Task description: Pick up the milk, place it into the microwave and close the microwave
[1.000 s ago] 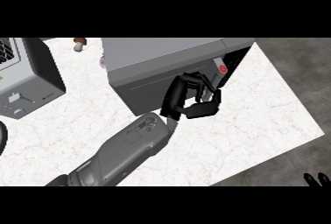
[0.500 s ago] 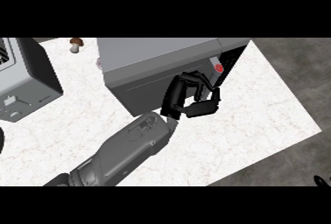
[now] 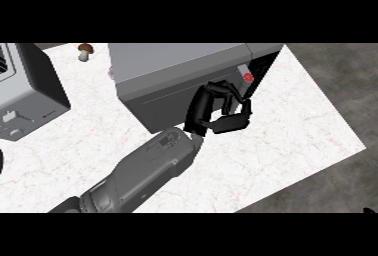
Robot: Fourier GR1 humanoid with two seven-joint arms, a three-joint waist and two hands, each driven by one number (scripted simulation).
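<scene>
One hand at frame centre, fingers curled, empty, against microwave front. Milk unseen, likely inside. Judged best: push door edge near red button squarely until flush with bench. Other hand barely at lower right; cannot tell.

Microwave on white counter, milk hidden.
Grey box, flat top lighter, front face darker, set askew with its front turned toward the bottom, slightly lower right. Door nearly shut against the front; narrow dark gap at the right end, a small red spot visible there. Stands at the counter's far side, right of centre. Milk carton not visible anywhere outside; whether inside cannot be told.
</scene>
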